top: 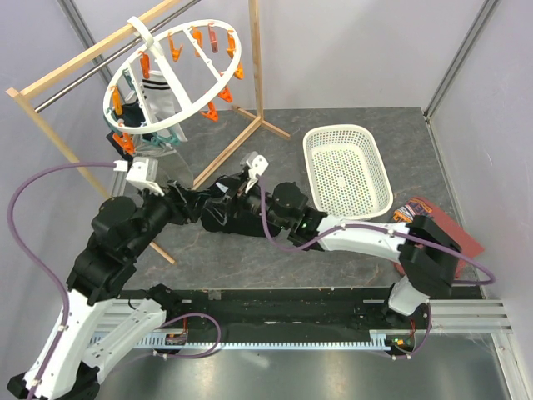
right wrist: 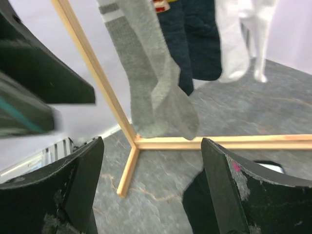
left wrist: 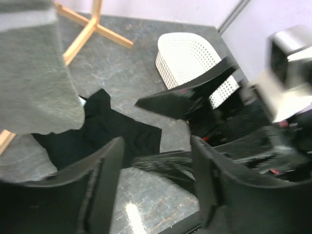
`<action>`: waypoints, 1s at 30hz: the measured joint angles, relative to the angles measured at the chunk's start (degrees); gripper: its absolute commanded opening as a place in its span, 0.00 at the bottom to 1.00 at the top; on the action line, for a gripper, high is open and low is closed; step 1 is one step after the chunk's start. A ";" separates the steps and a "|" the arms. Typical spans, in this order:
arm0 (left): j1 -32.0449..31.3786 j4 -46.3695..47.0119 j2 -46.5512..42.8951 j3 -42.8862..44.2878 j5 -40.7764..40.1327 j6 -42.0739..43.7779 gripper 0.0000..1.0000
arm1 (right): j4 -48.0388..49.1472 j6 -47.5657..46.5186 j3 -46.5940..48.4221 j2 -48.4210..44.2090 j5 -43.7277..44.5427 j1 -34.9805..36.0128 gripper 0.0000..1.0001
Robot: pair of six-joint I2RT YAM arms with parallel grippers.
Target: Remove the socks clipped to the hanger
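The round white hanger with orange and teal pegs hangs from the wooden rail at the upper left. A white sock with black stripes is clipped under it. In the right wrist view a grey sock, a dark navy sock and a white sock hang ahead. The grey sock also shows in the left wrist view. My left gripper is open and empty, low below the hanger. My right gripper is open and empty, right beside it and facing the socks.
The wooden rail frame has feet on the table below the hanger. A black garment lies under the grippers. A white perforated basket sits at the back right. A red-brown printed shirt lies at the far right.
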 measured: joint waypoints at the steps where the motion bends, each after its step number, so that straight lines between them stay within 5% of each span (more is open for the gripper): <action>1: 0.00 -0.17 -0.92 0.00 -0.76 -0.09 0.76 | 2.56 0.24 0.00 1.81 0.20 0.46 0.86; 13: 0.00 -3.56 -9.33 1.60 -16.81 0.74 0.79 | 10.01 4.50 11.91 19.52 -0.85 1.95 0.75; 21: 0.00 -3.89 -8.87 1.70 -19.87 2.19 0.79 | 11.13 7.45 18.18 24.13 -2.86 2.40 0.71; 25: 0.00 -4.24 -7.72 1.70 -21.05 2.56 0.78 | 11.04 8.13 19.98 24.44 -3.50 2.43 0.32; 27: 0.00 -4.39 -7.65 1.70 -21.53 2.67 0.78 | 11.15 8.35 20.11 24.44 -3.08 2.45 0.04; 30: 0.00 -4.42 -7.65 1.70 -21.90 3.43 0.77 | 10.64 7.91 19.71 24.22 -2.01 2.43 0.00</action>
